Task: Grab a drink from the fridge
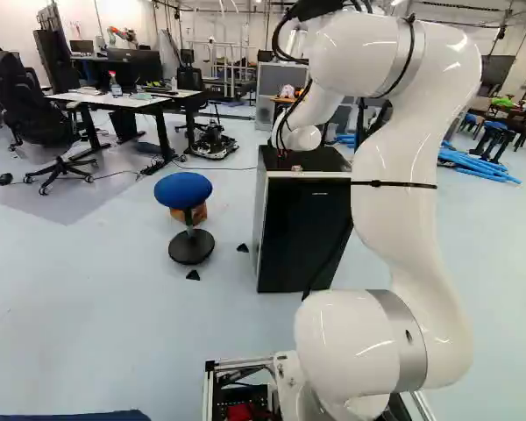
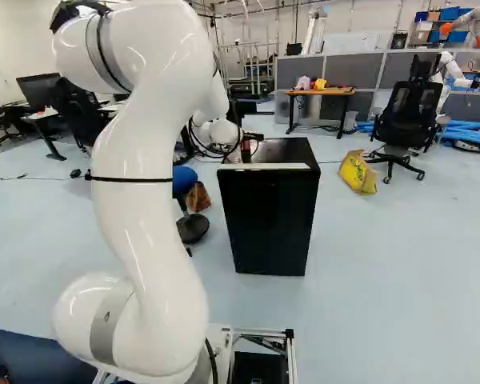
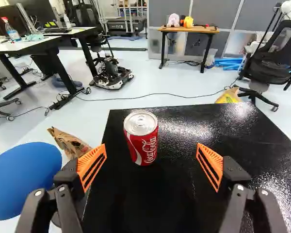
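Observation:
The gripper is small and partly hidden behind the arm in the right base view, low over the top of the black fridge. In the wrist view the gripper stands open, its orange pads wide apart. A red drink can stands upright on the fridge's black top, a little ahead of the fingertips and nearer the finger on the blue stool's side. Neither finger touches it. The fridge's dark front faces the base and looks closed.
A blue stool stands beside the fridge, with a brown paper bag near it. Farther off are desks, a wheeled machine, a wooden table, a yellow bag, an office chair and another robot.

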